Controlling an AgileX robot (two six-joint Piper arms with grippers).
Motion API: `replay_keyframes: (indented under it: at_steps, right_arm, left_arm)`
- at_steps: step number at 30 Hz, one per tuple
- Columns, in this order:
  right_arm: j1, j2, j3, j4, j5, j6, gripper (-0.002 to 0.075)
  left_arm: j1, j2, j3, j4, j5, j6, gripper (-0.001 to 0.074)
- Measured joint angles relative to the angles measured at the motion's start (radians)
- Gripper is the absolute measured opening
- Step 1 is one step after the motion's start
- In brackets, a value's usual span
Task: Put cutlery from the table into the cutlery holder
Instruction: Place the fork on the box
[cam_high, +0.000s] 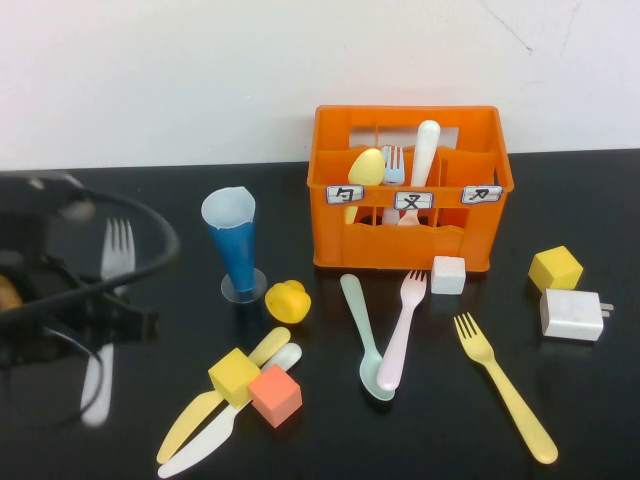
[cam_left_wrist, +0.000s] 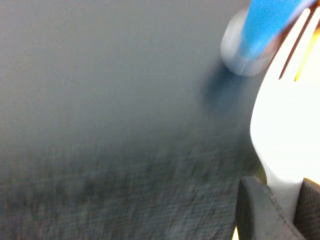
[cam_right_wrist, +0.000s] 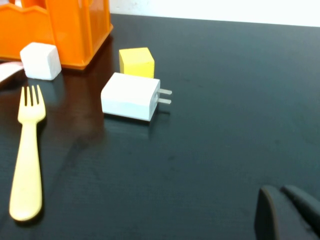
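Observation:
My left gripper is at the table's left, blurred, shut on a white fork held above the black table. In the left wrist view the fork sits between the fingers. The orange cutlery holder stands at the back middle and holds a yellow spoon, a pale fork and a white handle. A mint spoon, pink fork, yellow fork, yellow knife and white knife lie on the table. My right gripper is shut and empty, low at the right.
A blue cone cup stands left of the holder, with a yellow round toy beside it. A yellow cube and an orange cube rest on the knives. A white cube, another yellow cube and a white charger sit on the right.

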Motion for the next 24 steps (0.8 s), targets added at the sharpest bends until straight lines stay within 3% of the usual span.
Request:
replay_keyframes:
  at_steps: [7, 17, 24]
  right_arm:
    - [0.000, 0.000, 0.000, 0.000, 0.000, 0.000, -0.0003]
    - [0.000, 0.000, 0.000, 0.000, 0.002, 0.000, -0.0003]
    - [0.000, 0.000, 0.000, 0.000, 0.002, 0.000, -0.0003]
  left_arm:
    - [0.000, -0.094, 0.000, -0.075, -0.132, 0.042, 0.0103]
    - [0.000, -0.092, 0.004, -0.342, -0.260, 0.351, 0.0103]
    - [-0.002, -0.055, 0.004, -0.426, -0.363, 0.511, 0.0103]
